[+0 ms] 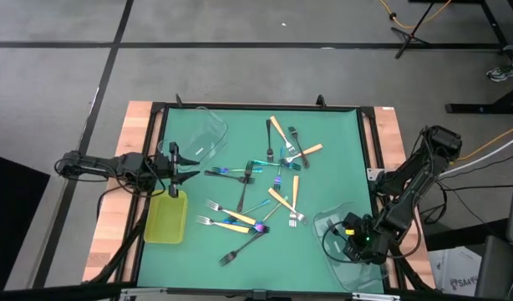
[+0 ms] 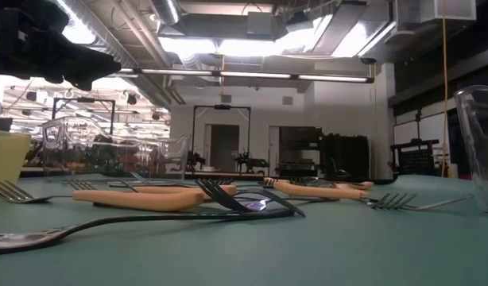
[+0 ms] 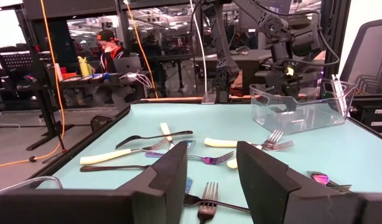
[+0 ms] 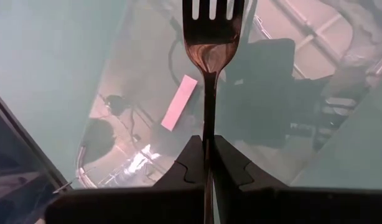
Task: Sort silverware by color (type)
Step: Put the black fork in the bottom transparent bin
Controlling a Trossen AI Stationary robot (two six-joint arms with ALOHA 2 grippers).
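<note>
Meanwhile the right gripper (image 1: 354, 237) hangs over the clear plastic tub (image 1: 350, 251) at the near right corner of the green table mat (image 1: 323, 142). Its fingers (image 4: 192, 163) are pressed together and pinch the thin neck of a dark fork (image 4: 208, 37), whose prongs point away from the wrist. The left gripper (image 1: 183, 166) hovers at the left edge of the mat, fingers (image 3: 172, 177) spread with nothing between them, just beyond the yellow-green tray (image 1: 166, 217) and near a second clear tub (image 1: 202, 132) at the far left corner. The other forks (image 1: 256, 188) lie scattered over the middle of the mat: orange-handled, dark and iridescent ones, some crossing each other. The mat stays bare at its far right corner.
</note>
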